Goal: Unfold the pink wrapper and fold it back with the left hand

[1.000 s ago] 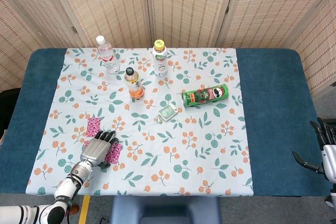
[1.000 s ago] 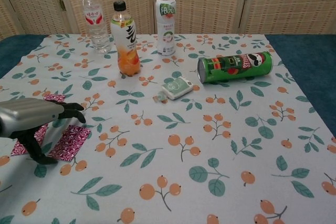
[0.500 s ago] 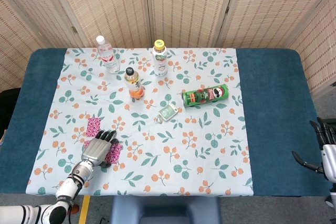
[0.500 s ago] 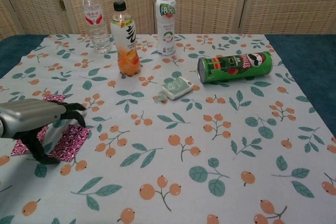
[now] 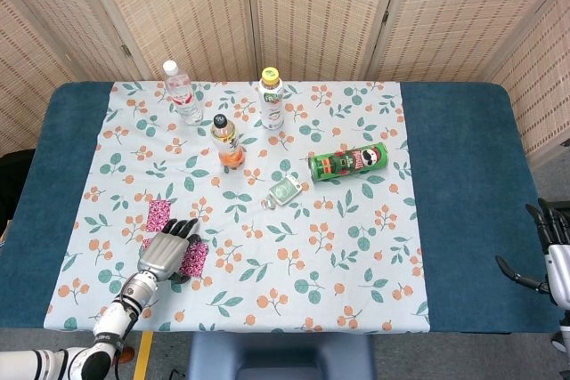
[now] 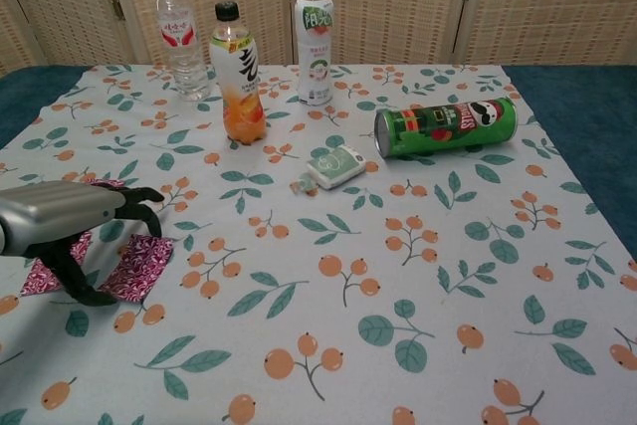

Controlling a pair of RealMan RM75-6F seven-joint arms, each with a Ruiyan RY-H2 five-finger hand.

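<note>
Pink wrapper is seen lying in separate pieces on the floral cloth at the near-left part of the table, partly covered by the left hand. Left hand is positioned over the wrapper, palm down, dark fingers curled downward with tips at or just above the pink pieces; thumb is planted near the wrapper's near edge. Whether the wrapper is actually pinched cannot be told from either view. In the head view the same hand is seen reaching over the bare cloth between the pink pieces, with pink showing on both sides and beyond the fingertips.

Right hand is parked off the table's right edge, fingers spread, nothing held.

Elsewhere on the cloth: clear water bottle, orange drink bottle and white bottle with yellow cap are stood upright toward the far side. Green chips can is laid on its side right of centre. Small pale green packet is laid near the middle, between can and orange bottle.
</note>
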